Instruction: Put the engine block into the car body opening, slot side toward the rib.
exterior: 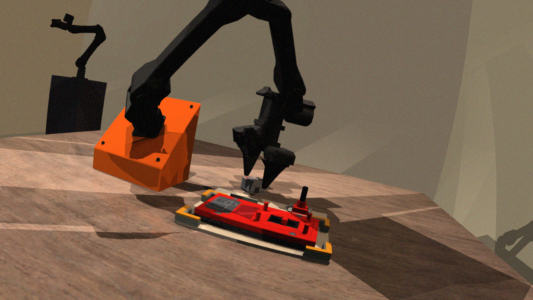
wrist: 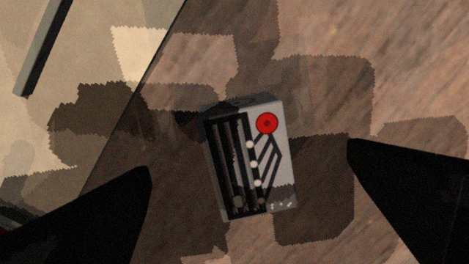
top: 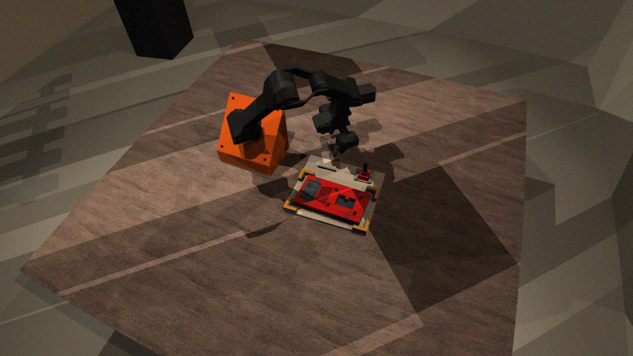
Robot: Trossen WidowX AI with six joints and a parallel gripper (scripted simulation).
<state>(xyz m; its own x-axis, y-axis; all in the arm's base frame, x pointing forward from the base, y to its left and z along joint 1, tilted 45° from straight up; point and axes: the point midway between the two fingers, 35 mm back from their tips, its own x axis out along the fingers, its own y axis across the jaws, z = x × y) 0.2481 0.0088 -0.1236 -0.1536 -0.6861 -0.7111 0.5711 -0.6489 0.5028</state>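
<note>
The engine block (top: 331, 143) (exterior: 252, 184) (wrist: 253, 165) is a small grey box on the wooden table behind the car tray. Its top has black stripes and a red disc. My gripper (exterior: 255, 181) (wrist: 248, 162) is open. Its fingertips are low, one on each side of the block, with a gap on both sides in the wrist view. The red car body (top: 327, 194) (exterior: 244, 214) lies flat in the tray. Its dark opening (top: 344, 202) (exterior: 275, 219) is empty, with a red rib reaching into it. The block's slot side cannot be made out.
The pale tray (top: 325, 219) (wrist: 126, 48) has orange-topped corner brackets. A red part with an upright black post (top: 364, 168) (exterior: 304, 194) stands on its right rear. A thin raised bar (top: 326, 168) (wrist: 42, 48) is on its rear left. The orange arm base (top: 248, 163) (exterior: 126, 170) stands left.
</note>
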